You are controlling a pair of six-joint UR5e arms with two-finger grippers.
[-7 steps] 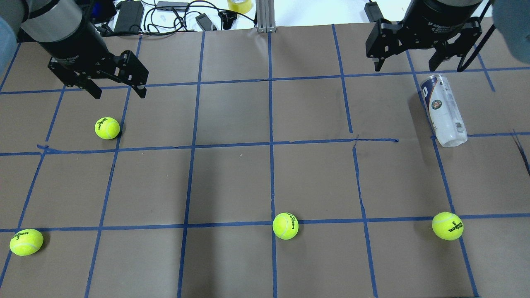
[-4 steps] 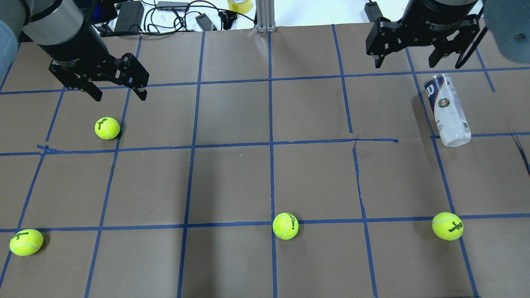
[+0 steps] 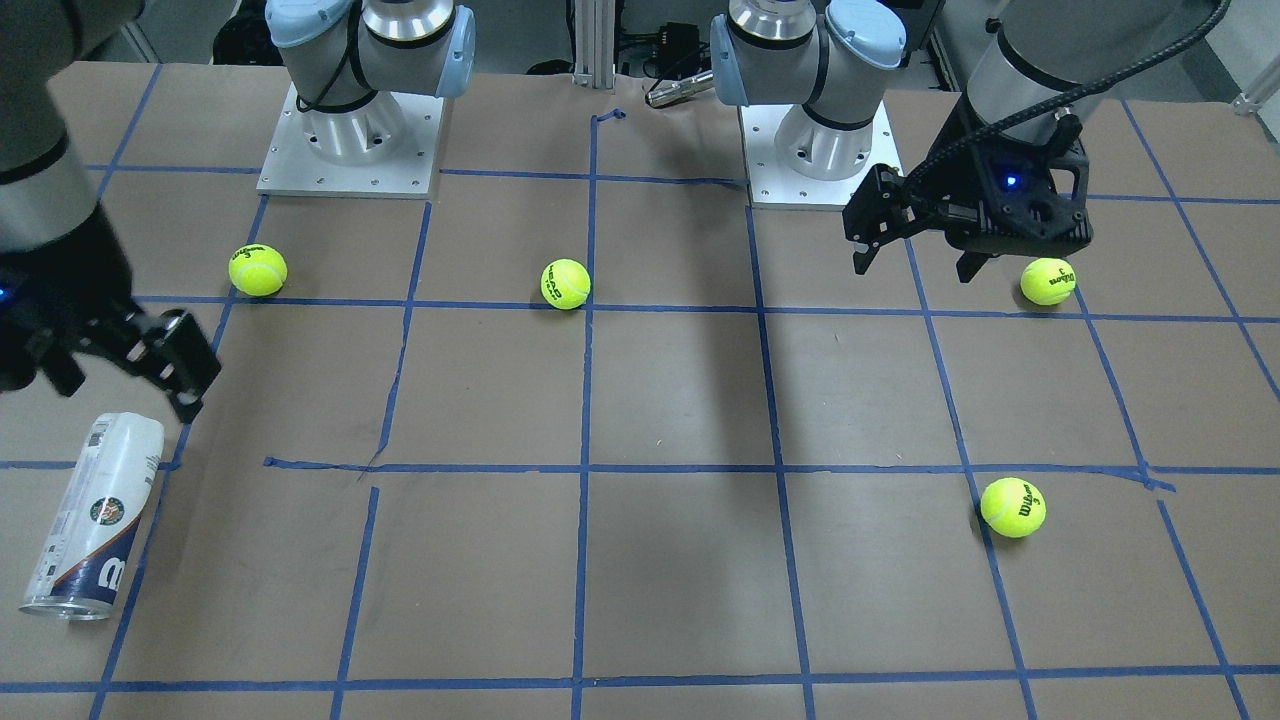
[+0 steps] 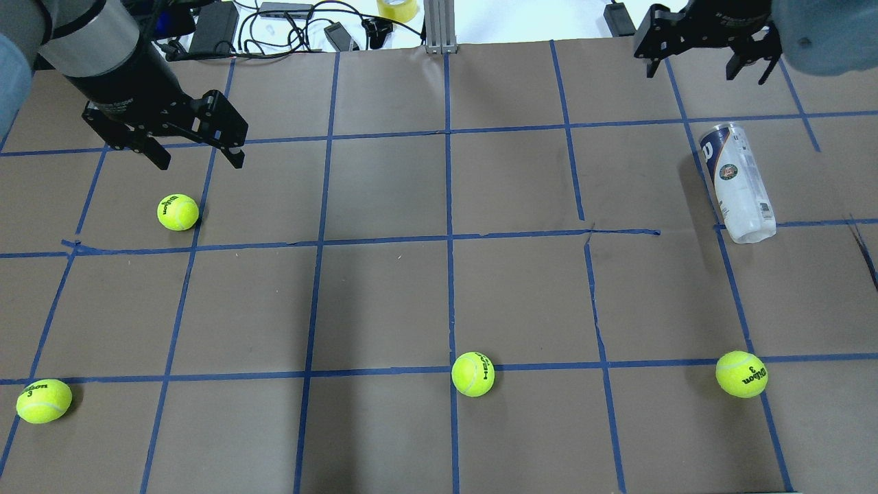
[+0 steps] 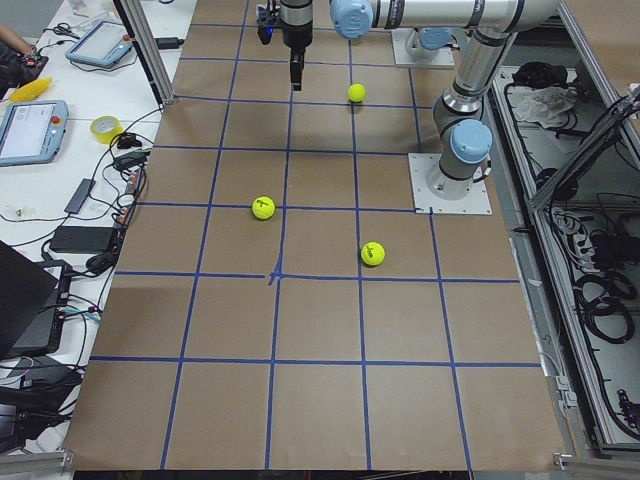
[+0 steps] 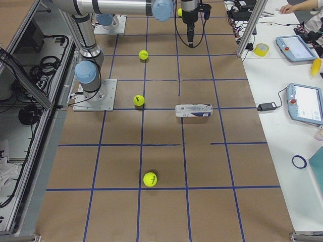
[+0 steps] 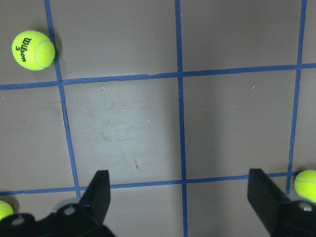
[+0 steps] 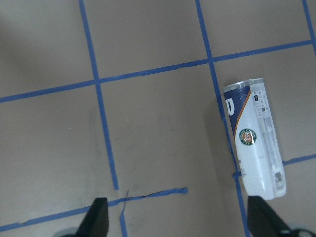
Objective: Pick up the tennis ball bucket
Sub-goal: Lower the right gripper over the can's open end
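The tennis ball bucket [image 4: 737, 182] is a clear can with a white label and a navy band. It lies on its side on the table's right part. It also shows in the front-facing view [image 3: 95, 515], the right side view [image 6: 194, 111] and the right wrist view [image 8: 254, 148]. My right gripper [image 4: 706, 62] is open and empty, above the table beyond the can's navy end, apart from it; it also shows in the front-facing view [image 3: 125, 390] and the right wrist view [image 8: 177, 222]. My left gripper [image 4: 199, 161] is open and empty over the far left.
Several yellow-green tennis balls lie loose: one below my left gripper [image 4: 178, 212], one at the near left [image 4: 44, 401], one at the near middle [image 4: 472, 374], one at the near right [image 4: 741, 374]. Cables and adapters [image 4: 274, 27] lie beyond the far edge.
My right gripper has moved up the overhead view, farther from the can, still open. The can has rocked slightly in place. The left arm has barely moved.
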